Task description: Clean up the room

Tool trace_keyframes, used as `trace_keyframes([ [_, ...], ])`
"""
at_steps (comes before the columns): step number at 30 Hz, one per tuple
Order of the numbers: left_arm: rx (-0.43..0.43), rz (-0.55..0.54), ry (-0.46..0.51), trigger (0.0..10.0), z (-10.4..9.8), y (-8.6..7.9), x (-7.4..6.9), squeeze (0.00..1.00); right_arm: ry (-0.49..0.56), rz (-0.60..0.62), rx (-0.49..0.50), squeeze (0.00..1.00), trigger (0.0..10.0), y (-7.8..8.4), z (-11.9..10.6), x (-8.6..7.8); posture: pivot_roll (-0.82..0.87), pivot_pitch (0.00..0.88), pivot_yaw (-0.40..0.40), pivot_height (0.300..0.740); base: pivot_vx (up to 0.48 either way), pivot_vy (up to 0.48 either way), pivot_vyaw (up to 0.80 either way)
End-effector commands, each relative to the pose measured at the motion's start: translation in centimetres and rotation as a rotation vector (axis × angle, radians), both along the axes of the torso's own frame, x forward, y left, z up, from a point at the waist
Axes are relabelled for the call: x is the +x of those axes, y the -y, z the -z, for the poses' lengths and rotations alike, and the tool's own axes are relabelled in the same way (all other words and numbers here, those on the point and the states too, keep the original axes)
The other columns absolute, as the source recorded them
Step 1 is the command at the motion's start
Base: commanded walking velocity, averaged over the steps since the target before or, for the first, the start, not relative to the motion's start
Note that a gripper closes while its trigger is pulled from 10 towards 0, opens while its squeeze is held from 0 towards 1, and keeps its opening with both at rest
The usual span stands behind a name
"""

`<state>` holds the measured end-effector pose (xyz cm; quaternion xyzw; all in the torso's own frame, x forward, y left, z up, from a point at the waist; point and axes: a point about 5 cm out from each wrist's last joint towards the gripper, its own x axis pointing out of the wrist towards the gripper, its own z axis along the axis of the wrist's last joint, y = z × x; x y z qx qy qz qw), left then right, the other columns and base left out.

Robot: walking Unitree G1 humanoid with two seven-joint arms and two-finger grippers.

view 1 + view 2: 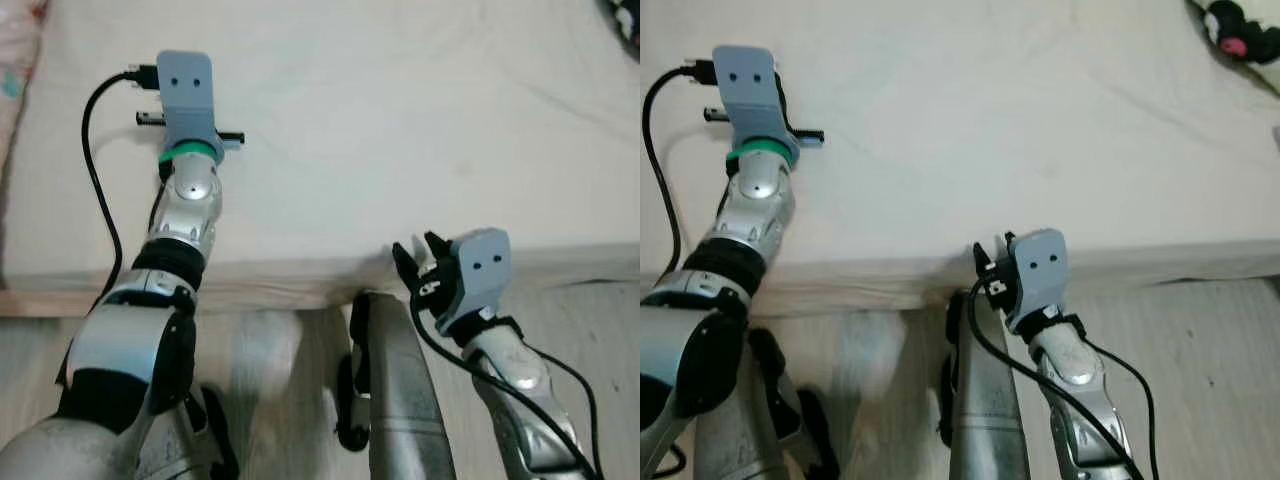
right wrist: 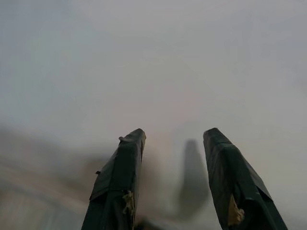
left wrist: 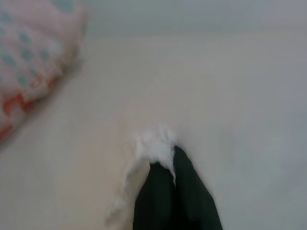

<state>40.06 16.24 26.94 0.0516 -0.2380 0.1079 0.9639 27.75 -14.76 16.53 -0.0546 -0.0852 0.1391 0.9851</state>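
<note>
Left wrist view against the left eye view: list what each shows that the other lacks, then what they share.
Left wrist view alone: the left gripper shut on a white crumpled tissue, and a pink patterned pillow beside it. Left eye view alone: the right gripper open at the bed's near edge, and the wooden floor. Shared: the cream bed sheet.

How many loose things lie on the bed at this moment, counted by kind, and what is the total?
White crumpled tissue, pinched between the shut fingers of the left gripper: 1
Pink patterned pillow, beside it on the bed: 1
White pillow with a black print, at the bed's far right corner, partly cut off: 1
Total: 3
The right gripper is open and holds nothing.
</note>
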Motion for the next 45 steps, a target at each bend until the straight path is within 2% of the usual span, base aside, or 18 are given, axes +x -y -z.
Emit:
trace_keyframes([
  [1, 0.009, 0.07, 0.005, 10.0, 0.3, 0.8, -0.5, 0.0, -0.022, 0.023, 0.02, 0.0, 10.0, 0.6, 0.7, -0.1, -0.13, 0.305, -0.025, 0.516, 0.0, 0.0, 0.0],
  [3, 0.059, 0.211, 0.001, 10.0, 1.1, 2.4, -2.4, 0.0, -0.013, 0.033, 0.083, 0.0, 10.0, 0.6, 0.6, 0.5, -0.09, 0.243, -0.01, 0.516, 0.0, 0.0, 0.0],
  [6, 0.085, 0.284, -0.051, 10.0, 2.5, 3.4, -3.8, 0.0, 0.002, 0.037, 0.124, 0.0, 10.0, 0.4, 0.4, 0.8, -0.08, 0.215, -0.003, 0.516, 0.0, 0.0, 0.0],
  [7, 0.085, 0.284, -0.051, 10.0, 2.5, 3.4, -3.8, 0.0, 0.002, 0.037, 0.124, 0.0, 10.0, 0.4, 0.4, 0.8, -0.08, 0.215, -0.003, 0.516, 0.0, 0.0, 0.0],
  [9, 0.06, 0.312, -0.122, 10.0, 4.4, 3.6, -4.8, 0.0, 0.037, 0.045, 0.125, 0.0, 10.0, 0.6, 0.0, 0.9, -0.06, 0.17, 0.001, 0.516, 0.0, 0.0, 0.0],
  [10, 0.06, 0.312, -0.122, 10.0, 4.4, 3.6, -4.8, 0.0, 0.037, 0.045, 0.125, 0.0, 10.0, 0.6, 0.0, 0.9, -0.06, 0.17, 0.001, 0.516, 0.0, 0.0, 0.0],
  [13, 0.042, 0.313, -0.185, 10.0, 6.6, 3.1, -6.0, 0.0, 0.097, 0.07, 0.114, 0.0, 10.0, 1.4, -1.0, 1.2, -0.06, 0.131, -0.002, 0.516, 0.0, 0.0, 0.0],
  [21, 0.048, 0.309, -0.212, 10.0, 7.4, 2.8, -6.7, 0.0, 0.144, 0.088, 0.086, 0.0, 10.0, 2.0, -1.7, 1.8, -0.05, 0.094, -0.002, 0.516, 0.0, 0.0, 0.0],
  [22, 0.043, 0.275, -0.242, 10.0, 7.9, 2.3, -7.2, 0.0, 0.164, 0.107, 0.018, 0.0, 10.0, 2.2, -1.4, 2.1, -0.04, 0.073, -0.001, 0.516, 0.0, 0.0, 0.0],
  [26, 0.029, 0.233, -0.263, 10.0, 7.7, 1.8, -7.3, 0.0, 0.17, 0.134, -0.015, 0.0, 10.0, 2.5, -1.0, 2.4, -0.04, 0.06, -0.002, 0.521, 0.0, 0.0, 0.0],
  [30, 0.009, 0.198, -0.256, 10.0, 6.9, 1.4, -6.9, 0.0, 0.165, 0.152, -0.003, 0.0, 10.0, 2.7, -0.8, 2.7, -0.03, 0.049, -0.003, 0.536, 0.0, 0.0, 0.0],
  [45, -0.01, 0.205, -0.234, 10.0, 5.4, 1.5, -5.9, 0.0, 0.19, 0.156, -0.001, 0.0, 10.0, 2.9, -1.1, 3.9, -0.03, 0.012, -0.001, 0.575, 0.0, 0.0, 0.0],
])
